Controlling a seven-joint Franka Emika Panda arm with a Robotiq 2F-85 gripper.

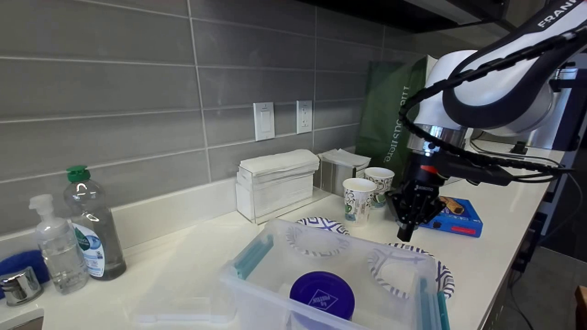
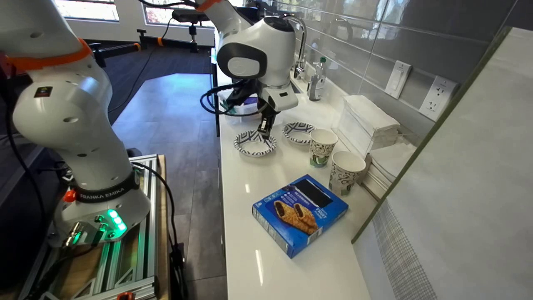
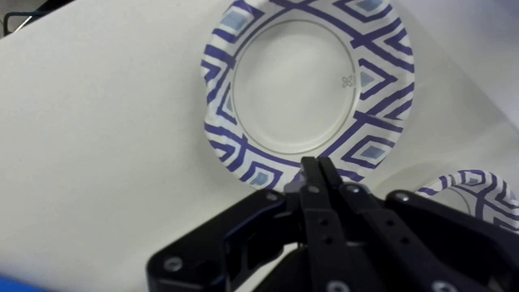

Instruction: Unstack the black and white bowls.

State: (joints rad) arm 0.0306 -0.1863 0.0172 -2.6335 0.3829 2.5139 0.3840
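In the wrist view, the black two-fingered gripper (image 3: 318,159) is closed, fingertips together over the six-o'clock rim of a shallow round white paper bowl (image 3: 296,87) with a dark zigzag pattern; whether they touch is unclear. A matching white zigzag bowl (image 3: 491,199) lies apart at four o'clock, both upright on the smooth white counter (image 3: 101,142).

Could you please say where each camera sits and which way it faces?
An exterior view: beside the plastic bin, facing the bowls and pastry box; arm and gripper show.
An exterior view: near the pastry box, facing the dish soap bottle; base, arm and gripper show.
Wrist view: by the gripper, looking down on the bowls; closed fingers show.
Both exterior views share the bowls, paper cups and gripper.
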